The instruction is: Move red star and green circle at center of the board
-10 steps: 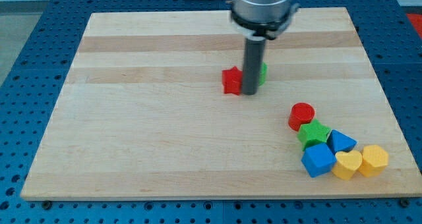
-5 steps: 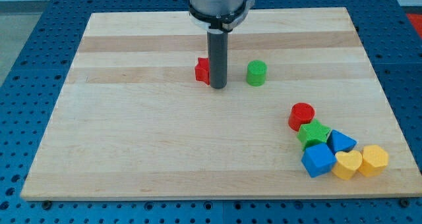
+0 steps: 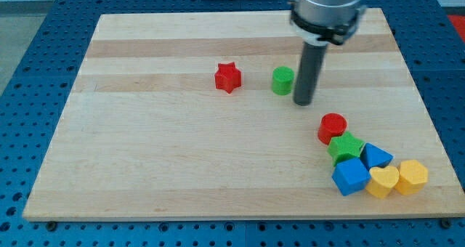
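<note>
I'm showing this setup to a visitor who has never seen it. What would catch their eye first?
Probably the dark rod coming down from the view's top, my tip moving just right of the green circle, with the red star standing apart further left. Next, the bright cluster at the board's lower right: a red cylinder, a green block, two blue blocks and two yellow ones packed together.

Our arm ends in a broad, ribbed collar of silvery grey metal (image 3: 326, 7) with a darker ring at its base, from which a straight, smooth dark-grey rod (image 3: 309, 69) runs down to my tip (image 3: 303, 102), blunt and round.
</note>
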Tool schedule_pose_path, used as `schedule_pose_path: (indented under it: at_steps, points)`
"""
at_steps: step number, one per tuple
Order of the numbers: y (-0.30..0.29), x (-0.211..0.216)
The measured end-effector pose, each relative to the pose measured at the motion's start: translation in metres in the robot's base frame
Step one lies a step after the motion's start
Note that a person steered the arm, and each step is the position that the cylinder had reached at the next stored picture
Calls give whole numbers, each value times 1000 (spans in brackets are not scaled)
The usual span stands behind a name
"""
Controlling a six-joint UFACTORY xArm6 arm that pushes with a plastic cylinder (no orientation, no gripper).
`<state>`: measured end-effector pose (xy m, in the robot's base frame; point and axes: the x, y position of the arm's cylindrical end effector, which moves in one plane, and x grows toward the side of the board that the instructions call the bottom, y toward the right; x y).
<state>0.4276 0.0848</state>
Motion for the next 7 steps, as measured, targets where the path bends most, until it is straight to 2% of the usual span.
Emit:
schedule_pose_path:
  at_steps: [1, 2, 3, 4, 6, 7]
  points:
    - [-28, -10]
    - [-1, -10]
    - [45, -29]
    - [43, -56]
    - [-44, -50]
    - [-42, -51]
